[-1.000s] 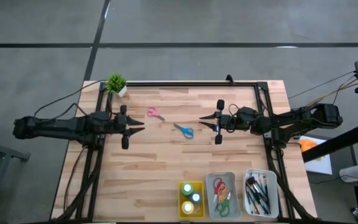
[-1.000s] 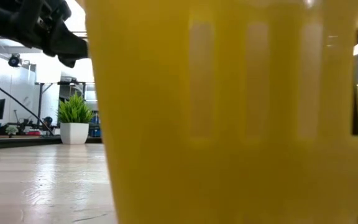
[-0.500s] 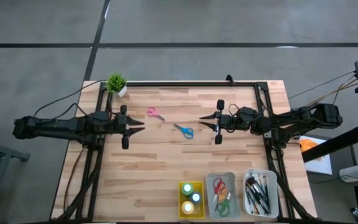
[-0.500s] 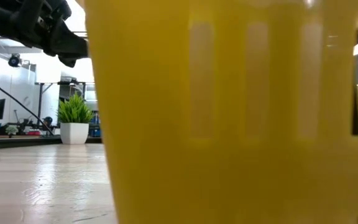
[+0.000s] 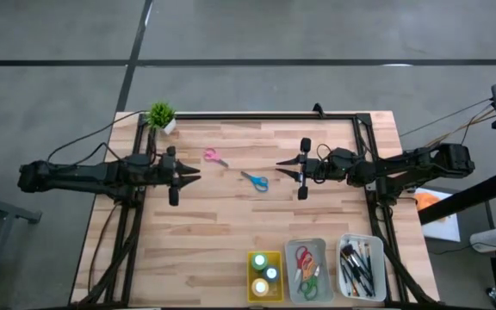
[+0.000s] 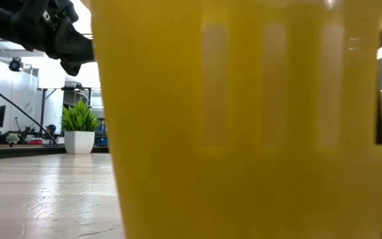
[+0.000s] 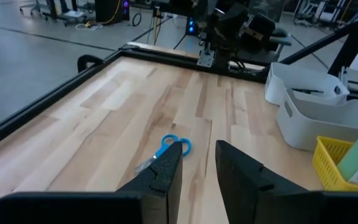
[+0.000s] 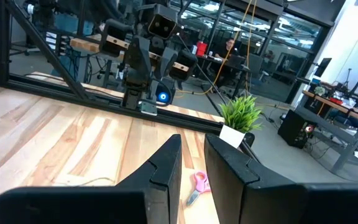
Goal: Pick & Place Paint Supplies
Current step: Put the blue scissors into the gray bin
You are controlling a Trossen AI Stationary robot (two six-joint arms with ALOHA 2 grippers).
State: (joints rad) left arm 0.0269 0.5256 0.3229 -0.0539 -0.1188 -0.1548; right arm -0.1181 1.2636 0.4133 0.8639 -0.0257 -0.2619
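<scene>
Paint supplies are seen partly sorted and partly loose on the wooden desk point(image 5: 222, 241). At the far left, the left gripper point(image 5: 189, 175) is held above the desk's left side, its jaws narrowly parted and pinching nothing. A potted plant point(image 5: 161, 115) stands at the desk's far left corner. Just right of the left gripper, pink-handled scissors point(image 5: 214, 157) lie flat on the wood. Blue-handled scissors point(image 5: 255, 180) lie near the middle, between the two grippers and apart from both. The right gripper point(image 5: 285, 167) is held to their right, jaws narrowly parted and empty, pointing at the left arm. Along the near edge, a yellow tray point(image 5: 251, 289) is seen with three small paint bottles point(image 5: 265, 274) inside. Beside it, a grey tray point(image 5: 321, 269) contains red- and green-handled scissors point(image 5: 305, 270). A white tray point(image 5: 379, 267) at the right is filled with brushes point(image 5: 356, 269). In the low view the yellow tray blocks almost everything.
</scene>
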